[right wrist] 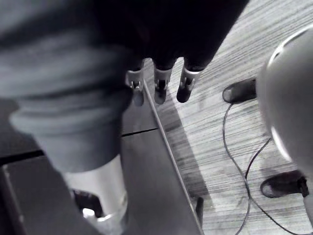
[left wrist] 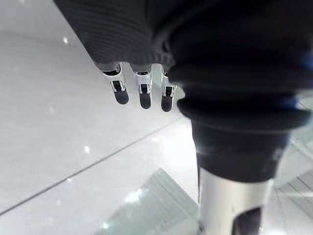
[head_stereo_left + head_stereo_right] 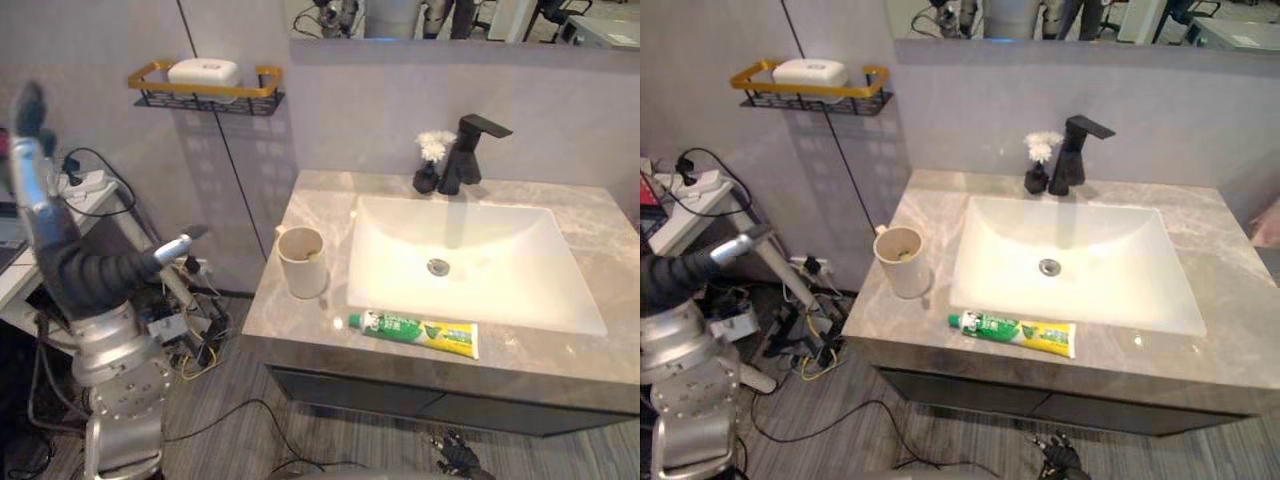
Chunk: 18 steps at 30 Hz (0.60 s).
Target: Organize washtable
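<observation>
Right wrist view first: we see the right robot hand (image 1: 159, 82) hanging low beside the dark cabinet front, over the striped floor (image 1: 220, 122), its fingers loose and holding nothing. Over on the robot's left, the left robot hand (image 3: 48, 215) is raised well clear of the washtable, fingers (image 2: 142, 93) straight and pointing up, thumb stuck out toward the worktop (image 3: 290, 320), and it's empty too.

Now to the grey marbled worktop. Nearest us, along the front edge, a green and yellow toothpaste tube (image 3: 415, 331) lies flat with its cap end pointing to the robot's left, just in front of the white sink (image 3: 480, 270). Just behind the cap end, a cream cup (image 3: 302, 262) stands upright right beside the sink's left rim. We spot something small inside it but can't make it out.

Behind the basin stands a black tap (image 3: 465, 155), and touching its left side is a small dark vase (image 3: 430, 165) of white flowers. On the wall at the far left, a gold-railed shelf (image 3: 260, 90) carries a white soap (image 3: 203, 72). A mirror (image 3: 450, 20) runs along above.
</observation>
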{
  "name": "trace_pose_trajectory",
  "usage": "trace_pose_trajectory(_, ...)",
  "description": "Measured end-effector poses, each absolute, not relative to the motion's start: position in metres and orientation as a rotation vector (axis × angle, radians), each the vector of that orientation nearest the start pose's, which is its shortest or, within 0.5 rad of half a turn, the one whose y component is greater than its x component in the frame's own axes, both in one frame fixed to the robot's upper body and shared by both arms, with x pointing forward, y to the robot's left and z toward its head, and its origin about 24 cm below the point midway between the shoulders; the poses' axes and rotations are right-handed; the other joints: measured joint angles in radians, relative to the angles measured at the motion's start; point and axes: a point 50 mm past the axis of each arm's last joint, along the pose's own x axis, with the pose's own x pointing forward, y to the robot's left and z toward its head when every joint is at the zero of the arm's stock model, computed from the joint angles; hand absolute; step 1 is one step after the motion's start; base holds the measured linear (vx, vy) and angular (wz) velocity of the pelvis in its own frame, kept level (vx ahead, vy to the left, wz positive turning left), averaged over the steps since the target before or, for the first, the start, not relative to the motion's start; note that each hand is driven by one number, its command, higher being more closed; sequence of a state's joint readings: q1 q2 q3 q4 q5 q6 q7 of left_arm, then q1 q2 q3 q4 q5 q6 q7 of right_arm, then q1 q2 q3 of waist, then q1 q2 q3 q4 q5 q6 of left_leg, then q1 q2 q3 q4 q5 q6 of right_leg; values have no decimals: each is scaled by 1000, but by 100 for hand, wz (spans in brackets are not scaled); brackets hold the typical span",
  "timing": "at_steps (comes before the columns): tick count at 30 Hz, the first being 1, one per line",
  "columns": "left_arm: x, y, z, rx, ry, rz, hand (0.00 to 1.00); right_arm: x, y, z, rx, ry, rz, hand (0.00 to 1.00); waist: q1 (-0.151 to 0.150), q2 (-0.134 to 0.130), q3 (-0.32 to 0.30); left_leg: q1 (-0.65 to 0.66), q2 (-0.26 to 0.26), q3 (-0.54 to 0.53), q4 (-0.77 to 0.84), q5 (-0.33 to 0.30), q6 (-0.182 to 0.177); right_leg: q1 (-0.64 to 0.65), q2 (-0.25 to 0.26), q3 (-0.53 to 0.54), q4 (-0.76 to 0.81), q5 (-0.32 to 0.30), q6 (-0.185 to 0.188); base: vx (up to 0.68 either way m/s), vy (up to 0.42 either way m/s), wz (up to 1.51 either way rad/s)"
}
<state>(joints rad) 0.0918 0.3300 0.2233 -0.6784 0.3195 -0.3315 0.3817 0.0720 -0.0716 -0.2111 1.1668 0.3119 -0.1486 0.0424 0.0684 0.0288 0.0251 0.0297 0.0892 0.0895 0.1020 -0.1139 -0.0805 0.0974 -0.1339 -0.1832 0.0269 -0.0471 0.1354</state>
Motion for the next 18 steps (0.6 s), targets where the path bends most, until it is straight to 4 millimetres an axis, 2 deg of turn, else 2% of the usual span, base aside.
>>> trace_pose_trajectory(4,174,192,228,648,-1105,206,0,79,-205,-165,297,1044,-372,0,0,-2,-2,-7,-5,9,-38,33,-3,-21,10,21,-17,0,0,-95,-31,-10)
trace_pose_trajectory(10,179,180,236,794,-1086,-99,0,75,-211,-165,287,1058,-374,0,-4,-1,-2,-2,4,19,-72,64,-10,-27,25,46,-37,-1,-1,-65,-34,-5)
trace_pose_trajectory(13,181,170,236,847,-1081,-231,0,74,-218,-164,281,1053,-366,0,-8,0,-2,2,7,23,-96,77,-16,-28,30,49,-45,-4,-7,-46,-22,-3)
trace_pose_trajectory(15,181,163,234,907,-1068,-339,0,75,-220,-164,285,1049,-360,0,-28,-1,-2,4,7,22,-106,85,-16,-31,31,50,-48,-2,-6,-11,-7,3)
trace_pose_trajectory(18,181,152,232,968,-1052,-470,0,74,-218,-164,290,1058,-355,0,-30,-1,-2,5,5,23,-106,87,-14,-32,30,52,-50,0,-3,0,0,0)
